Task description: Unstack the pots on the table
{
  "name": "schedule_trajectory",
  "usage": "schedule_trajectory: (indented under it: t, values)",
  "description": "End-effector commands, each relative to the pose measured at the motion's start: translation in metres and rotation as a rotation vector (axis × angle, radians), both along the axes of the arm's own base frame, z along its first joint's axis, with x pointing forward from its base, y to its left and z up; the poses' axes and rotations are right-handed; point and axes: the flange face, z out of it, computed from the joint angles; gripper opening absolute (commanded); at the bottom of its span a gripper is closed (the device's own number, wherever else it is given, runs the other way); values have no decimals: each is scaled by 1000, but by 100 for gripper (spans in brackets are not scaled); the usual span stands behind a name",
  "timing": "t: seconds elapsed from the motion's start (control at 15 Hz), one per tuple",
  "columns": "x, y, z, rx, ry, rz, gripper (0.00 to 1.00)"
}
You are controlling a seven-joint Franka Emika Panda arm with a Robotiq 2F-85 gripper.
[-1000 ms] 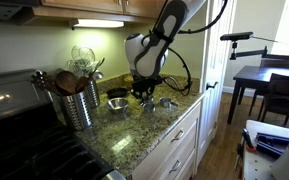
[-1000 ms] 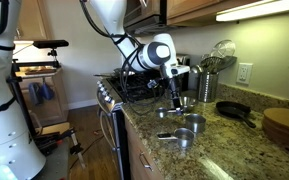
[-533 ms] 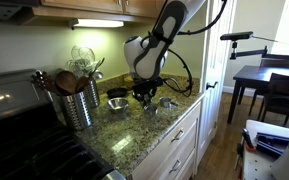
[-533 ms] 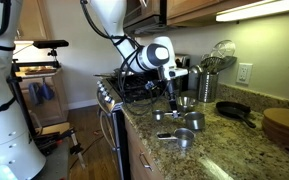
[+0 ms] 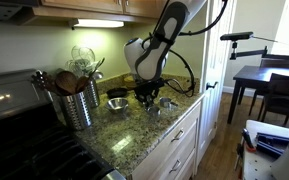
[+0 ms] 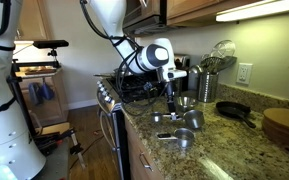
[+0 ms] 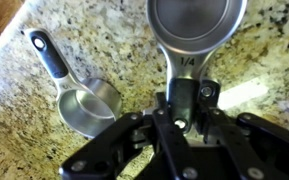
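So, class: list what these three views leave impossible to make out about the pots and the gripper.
1. Wrist view: the 1/4 pot is cut off by the top edge.
2. First exterior view: the pots are too small to count reliably.
3. Exterior view: the gripper is dark and small; its grip is unreadable there.

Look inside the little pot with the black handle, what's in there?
Nothing: the little pot shows only its shiny bare bottom. Whatever lies under it is covered; the speckled granite table shows all around it.
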Motion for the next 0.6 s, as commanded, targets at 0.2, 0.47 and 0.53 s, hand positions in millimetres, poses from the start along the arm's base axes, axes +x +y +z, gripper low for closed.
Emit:
schedule_trajectory:
  t: [0.2, 0.47, 0.53]
  values:
    - [-21, -7, 10, -41, 11, -65, 12]
    - [-28, -16, 10, -55, 12, -90, 12]
    - [-29, -19, 10, -58, 13, -94, 12]
